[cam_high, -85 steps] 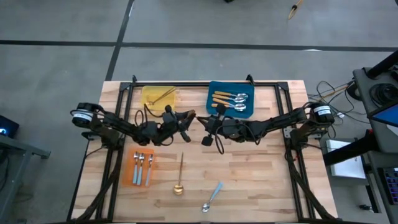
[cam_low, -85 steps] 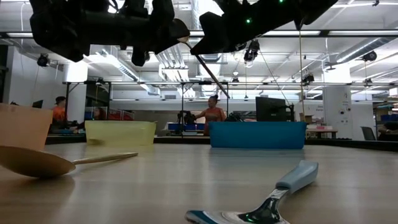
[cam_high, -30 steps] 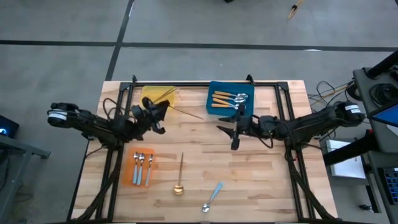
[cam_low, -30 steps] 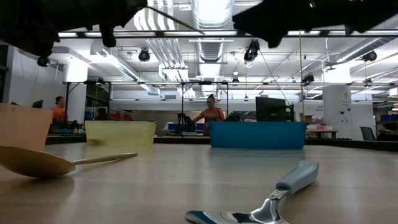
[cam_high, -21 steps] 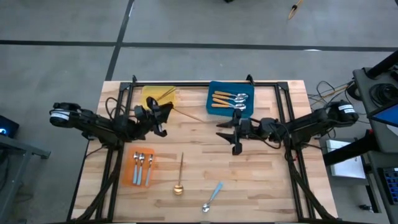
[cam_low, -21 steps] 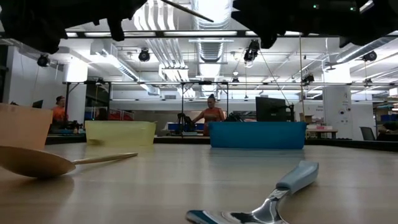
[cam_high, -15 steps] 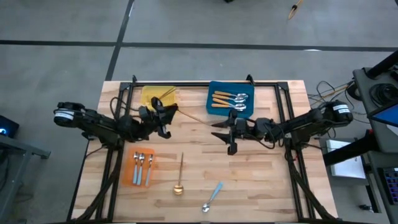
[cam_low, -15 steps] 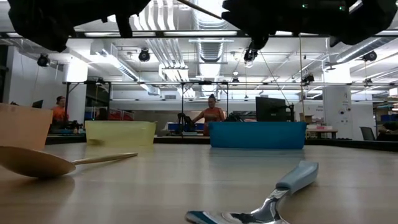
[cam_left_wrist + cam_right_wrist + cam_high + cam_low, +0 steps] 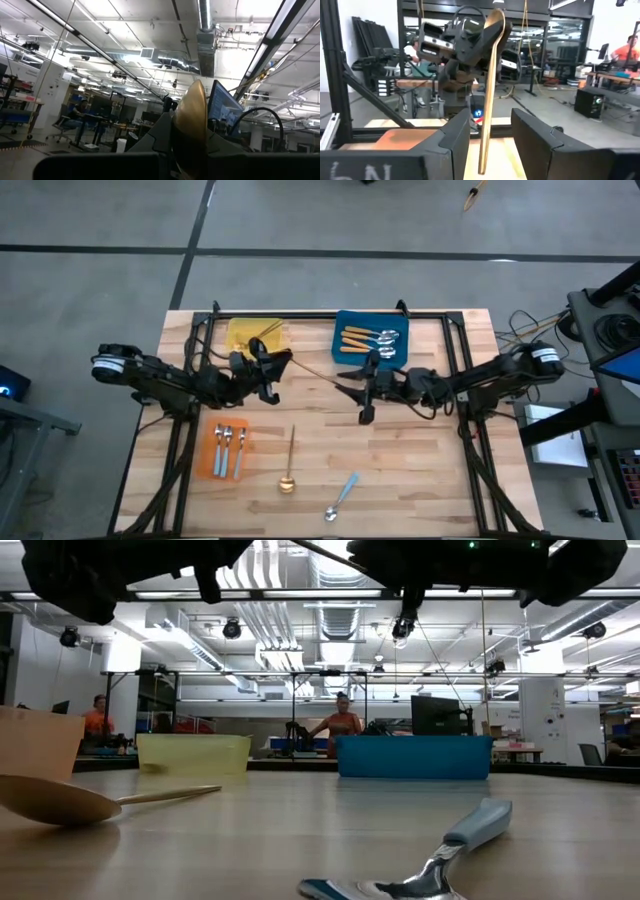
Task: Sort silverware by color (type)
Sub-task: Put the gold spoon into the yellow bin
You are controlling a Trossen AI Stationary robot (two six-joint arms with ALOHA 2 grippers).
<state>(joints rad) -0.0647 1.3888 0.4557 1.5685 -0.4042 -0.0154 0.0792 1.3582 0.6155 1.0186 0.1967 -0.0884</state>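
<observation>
My left gripper (image 9: 275,363) hangs above the table's middle left, shut on a gold spoon (image 9: 312,369) whose thin handle runs toward the table's right. My right gripper (image 9: 352,400) faces it, open; its fingers (image 9: 455,142) stand on either side of the handle's free end (image 9: 484,160) without touching. Another gold spoon (image 9: 290,461) and a blue-handled spoon (image 9: 341,496) lie flat on the table near its front. My left gripper pinches the gold spoon by its bowl end (image 9: 192,122) between its two fingers. It comes tilted upward from the table's left, in line with the spoon. The spoon is lifted clear of the table, its handle (image 9: 330,556) reaching out toward my right gripper.
At the back stand a yellow tray (image 9: 240,330) with two gold spoons and a blue tray (image 9: 395,352) with orange-handled spoons. An orange tray (image 9: 214,450) with blue-handled spoons sits at the front left. People work in the room behind.
My left gripper has lifted the gold spoon higher. My right gripper has moved up and slightly toward the table's right. The handle's free end now stands between my right gripper's open fingers.
</observation>
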